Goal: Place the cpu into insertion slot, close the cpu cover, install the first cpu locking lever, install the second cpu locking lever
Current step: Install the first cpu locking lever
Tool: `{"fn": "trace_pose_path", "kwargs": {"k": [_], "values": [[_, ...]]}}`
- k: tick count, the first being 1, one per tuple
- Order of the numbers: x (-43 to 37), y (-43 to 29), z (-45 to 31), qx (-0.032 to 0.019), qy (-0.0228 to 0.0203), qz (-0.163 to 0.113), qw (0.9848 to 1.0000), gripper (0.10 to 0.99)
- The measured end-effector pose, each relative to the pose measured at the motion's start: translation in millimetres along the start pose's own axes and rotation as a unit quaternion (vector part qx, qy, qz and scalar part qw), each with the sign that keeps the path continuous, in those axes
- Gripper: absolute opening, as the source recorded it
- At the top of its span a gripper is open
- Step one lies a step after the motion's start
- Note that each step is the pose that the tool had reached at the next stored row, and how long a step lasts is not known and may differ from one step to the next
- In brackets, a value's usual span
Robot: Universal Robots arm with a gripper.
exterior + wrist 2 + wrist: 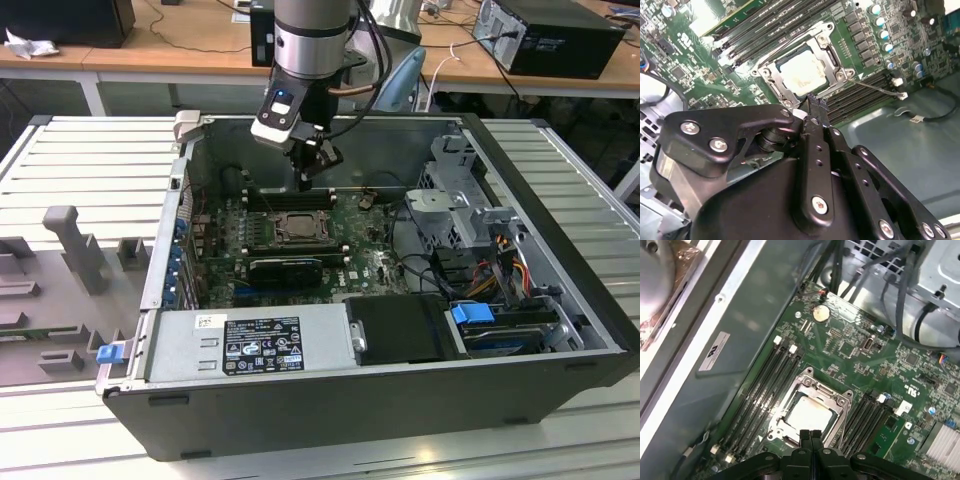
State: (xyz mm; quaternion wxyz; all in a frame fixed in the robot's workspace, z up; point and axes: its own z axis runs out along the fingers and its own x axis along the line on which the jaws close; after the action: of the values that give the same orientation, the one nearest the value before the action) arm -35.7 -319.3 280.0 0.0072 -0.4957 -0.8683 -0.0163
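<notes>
Cpu (807,415) lies beneath the lowered cpu cover (840,402) — jaws pressed together, empty, at its twelve o'clock in the exterior view.

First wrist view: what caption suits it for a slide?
Shut claw close to the cpu, which sits under its cover.

— How's the light in the exterior view?
— You have bright, even room light from overhead there: the ribbed table (90,150) glows pale, while the inside of the computer case (400,150) lies in soft shade, darkest under its near wall.
— And in the wrist views?
— In both wrist views your chip (807,72) (807,416) is washed almost white by glare. One corner of each burns out to white, and the black gripper (812,100) gives you only small glints on its screws
</notes>
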Motion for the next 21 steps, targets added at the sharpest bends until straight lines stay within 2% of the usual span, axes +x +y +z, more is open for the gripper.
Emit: {"fn": "trace_pose_path", "kwargs": {"k": [6,9,13,18,20,21], "values": [[0.0,0.0,0.0,0.0014,0.0010,-0.047,0.9989,0.106],[0.0,0.0,0.0,0.0023,0.0017,-0.081,0.9967,0.106],[0.0,0.1,0.0,0.0031,0.0023,-0.107,0.9942,0.106],[-0.2,0.2,0.0,0.0046,0.0033,-0.158,0.9874,0.106],[-0.2,0.3,0.0,0.0049,0.0036,-0.169,0.9855,0.106],[-0.2,0.3,0.0,0.0052,0.0038,-0.179,0.9838,0.106]]}}
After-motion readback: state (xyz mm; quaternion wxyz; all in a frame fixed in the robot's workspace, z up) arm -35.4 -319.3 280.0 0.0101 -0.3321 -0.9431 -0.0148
